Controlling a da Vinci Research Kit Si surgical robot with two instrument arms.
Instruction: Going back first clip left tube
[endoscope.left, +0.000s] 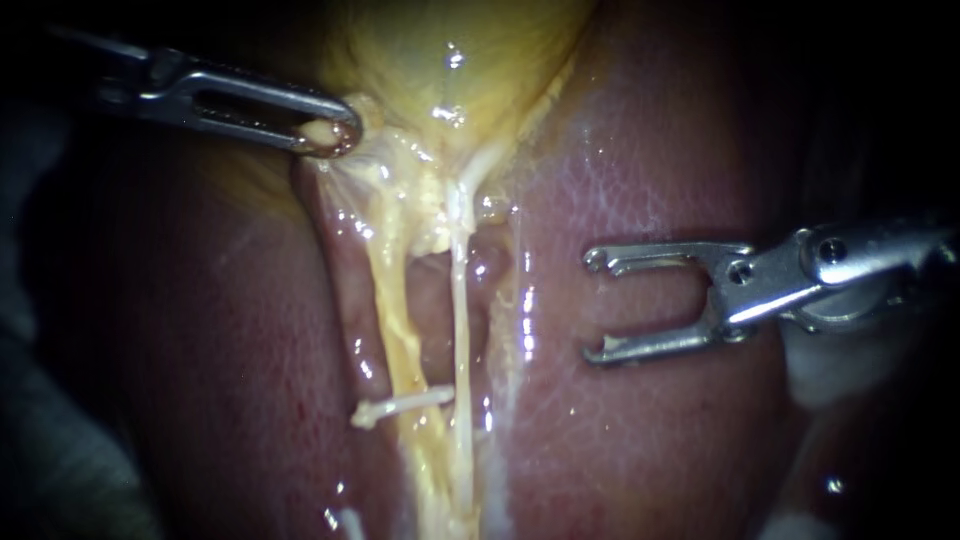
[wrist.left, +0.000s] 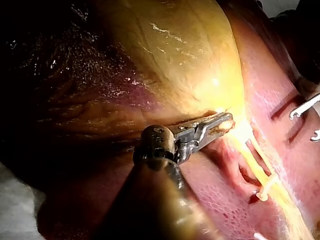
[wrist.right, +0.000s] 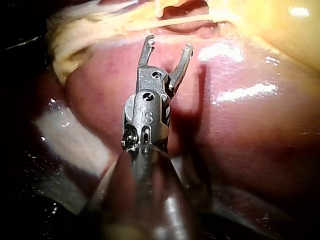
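Note:
Two tubes run down from the yellow gallbladder (endoscope.left: 450, 50): a thicker yellowish left tube (endoscope.left: 388, 300) and a thin whitish right tube (endoscope.left: 460, 300). A white clip (endoscope.left: 400, 405) sits across the left tube low down; the left wrist view shows this clip (wrist.left: 265, 190) too. My left instrument (endoscope.left: 335, 135) comes in from the upper left, its jaws shut on tissue at the gallbladder's lower end, seen from behind as the left instrument (wrist.left: 225, 122). My right instrument (endoscope.left: 592, 306) hovers over the liver to the right of both tubes, jaws wide open and empty, likewise in its own view (wrist.right: 169, 44).
Pink liver (endoscope.left: 650, 200) lies on both sides of the tubes. A second small white piece (endoscope.left: 345, 520) shows at the lower edge, left of the tubes. White gauze-like material (wrist.right: 70, 135) lies beside the right instrument's shaft. The surroundings are dark.

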